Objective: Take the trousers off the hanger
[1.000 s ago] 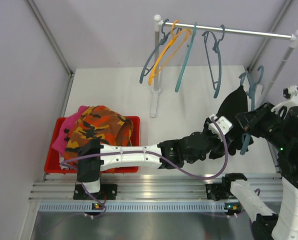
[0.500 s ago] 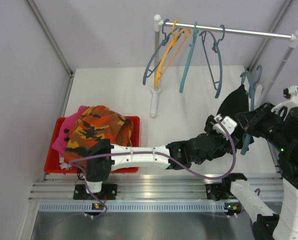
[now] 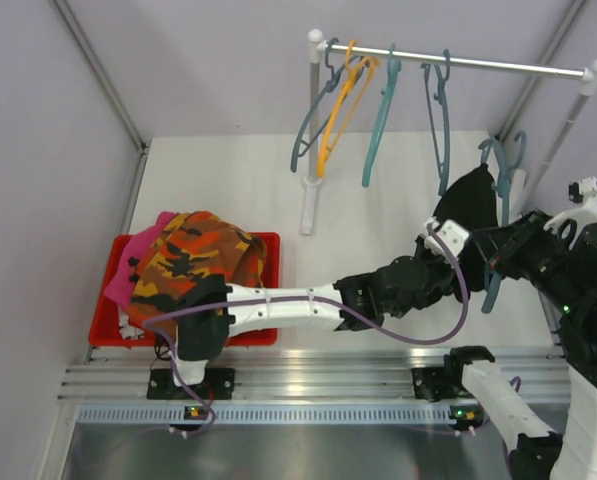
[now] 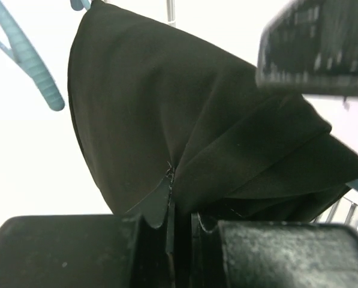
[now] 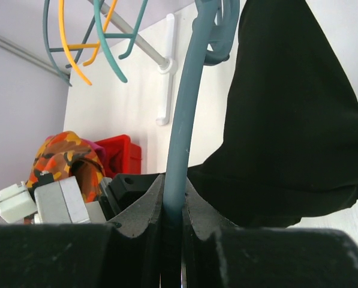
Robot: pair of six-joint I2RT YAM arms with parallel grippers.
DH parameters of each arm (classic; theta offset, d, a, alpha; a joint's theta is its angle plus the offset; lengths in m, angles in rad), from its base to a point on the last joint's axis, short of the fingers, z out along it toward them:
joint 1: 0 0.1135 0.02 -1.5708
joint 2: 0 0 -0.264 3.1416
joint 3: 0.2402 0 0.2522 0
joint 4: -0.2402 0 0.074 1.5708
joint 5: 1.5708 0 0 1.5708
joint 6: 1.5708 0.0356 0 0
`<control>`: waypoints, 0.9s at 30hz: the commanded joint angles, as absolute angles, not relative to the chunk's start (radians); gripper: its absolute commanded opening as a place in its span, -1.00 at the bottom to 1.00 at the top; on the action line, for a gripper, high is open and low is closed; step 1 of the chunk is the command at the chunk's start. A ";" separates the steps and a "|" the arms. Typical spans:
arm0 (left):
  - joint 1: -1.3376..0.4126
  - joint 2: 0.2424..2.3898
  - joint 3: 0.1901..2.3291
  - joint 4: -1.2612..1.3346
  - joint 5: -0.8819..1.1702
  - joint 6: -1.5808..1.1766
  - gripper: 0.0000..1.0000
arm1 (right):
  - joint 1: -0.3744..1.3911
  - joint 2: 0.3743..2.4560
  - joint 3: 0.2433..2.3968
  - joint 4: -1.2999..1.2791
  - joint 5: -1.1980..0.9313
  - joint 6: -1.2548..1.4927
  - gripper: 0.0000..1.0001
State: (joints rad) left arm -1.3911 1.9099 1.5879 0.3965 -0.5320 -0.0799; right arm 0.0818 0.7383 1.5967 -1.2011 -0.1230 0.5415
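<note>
Flanking the white tabletop [image 3: 228,190], lilac walls [image 3: 48,150]; left pincer [image 4: 176,216] tight on black trousers [image 4: 167,108], right pincer [image 5: 174,198] tight on hanger [image 5: 187,108].

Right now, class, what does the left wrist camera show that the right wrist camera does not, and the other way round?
Only the left wrist view shows the left gripper pinched shut on a fold of the black trousers. Only the right wrist view shows the right gripper shut on the teal hanger, along with the rail, the red bin and the orange camouflage trousers beside it. Both views show the black trousers and part of a teal hanger.
</note>
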 commanded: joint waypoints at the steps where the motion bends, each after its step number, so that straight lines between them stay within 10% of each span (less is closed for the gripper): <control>1: -1.370 1.827 1.594 0.474 -0.528 -0.071 -1.00 | 0.098 0.704 1.580 -1.066 -0.094 0.512 -1.00; 27: -1.276 1.620 1.814 0.325 -0.325 -0.083 -1.00 | 0.098 0.546 1.244 -0.939 -0.048 0.541 -1.00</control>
State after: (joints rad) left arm -1.2884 1.7302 1.6875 0.1909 -0.3557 -0.0914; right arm 0.0902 0.5678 1.2774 -0.9665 -0.1131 0.5514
